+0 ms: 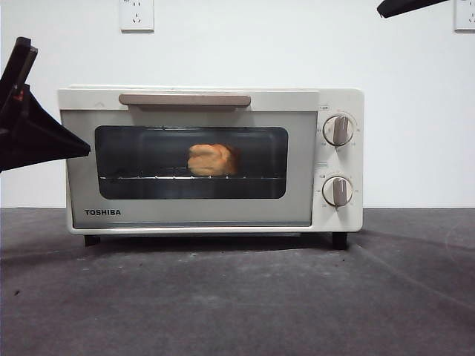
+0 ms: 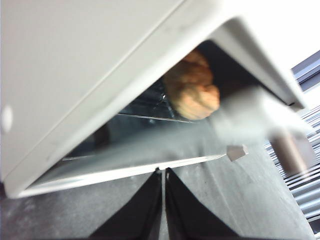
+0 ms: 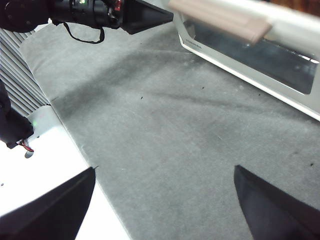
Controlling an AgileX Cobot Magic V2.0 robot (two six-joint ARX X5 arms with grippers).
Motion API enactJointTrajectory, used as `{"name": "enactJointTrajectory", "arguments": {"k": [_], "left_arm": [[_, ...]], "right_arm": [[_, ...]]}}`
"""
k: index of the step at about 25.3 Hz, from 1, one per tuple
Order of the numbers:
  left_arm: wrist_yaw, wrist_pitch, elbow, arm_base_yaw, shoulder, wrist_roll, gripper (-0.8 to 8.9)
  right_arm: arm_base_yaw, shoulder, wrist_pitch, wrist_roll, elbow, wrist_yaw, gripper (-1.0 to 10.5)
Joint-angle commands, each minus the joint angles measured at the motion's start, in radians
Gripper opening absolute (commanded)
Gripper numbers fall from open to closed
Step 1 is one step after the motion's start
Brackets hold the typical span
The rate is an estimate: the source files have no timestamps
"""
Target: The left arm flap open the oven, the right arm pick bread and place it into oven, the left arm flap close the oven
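Front view: oven (image 1: 211, 159) door partly open, bread (image 1: 212, 160) on rack behind glass, roughly mid-window; two knobs (image 1: 338, 130) on right panel, beige handle (image 1: 185, 99) along top of door. Left wrist view: same bread (image 2: 192, 86) seen thru door gap at steep angle from oven's lower corner, blurred handle at edge. Right wrist view: no bread visible, handle (image 3: 220, 17), bit of door, left arm and bare grey counter (image 3: 165, 140).

Wall sockets (image 1: 136, 14) above oven. Nothing between cam and door window.

Left gripper (image 2: 163, 172) closed to a hairline slit, empty, just beside oven's left side. Right gripper (image 3: 165, 200) spread wide, empty, over counter, well clear of oven
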Motion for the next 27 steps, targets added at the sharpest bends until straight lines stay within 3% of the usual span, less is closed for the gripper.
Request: {"name": "enactJointTrajectory", "arguments": {"k": [1, 8, 15, 20, 27], "left_arm": [[0.003, 0.013, 0.015, 0.002, 0.008, -0.002, 0.15], [0.003, -0.029, 0.015, -0.003, -0.034, -0.001, 0.16], [0.001, -0.201, 0.016, -0.018, -0.243, 0.027, 0.16], [-0.063, -0.471, 0.048, -0.044, -0.449, 0.127, 0.16], [-0.261, -0.978, 0.224, -0.090, -0.646, 0.364, 0.16]], "right_arm": [[0.010, 0.004, 0.013, 0.014, 0.009, 0.000, 4.3], [0.010, 0.004, 0.013, 0.013, 0.009, 0.006, 4.3], [0.010, 0.004, 0.013, 0.011, 0.009, 0.052, 4.3], [0.010, 0.005, 0.019, -0.014, 0.009, 0.064, 4.3], [0.010, 0.005, 0.060, -0.034, 0.009, 0.117, 4.3]]}}
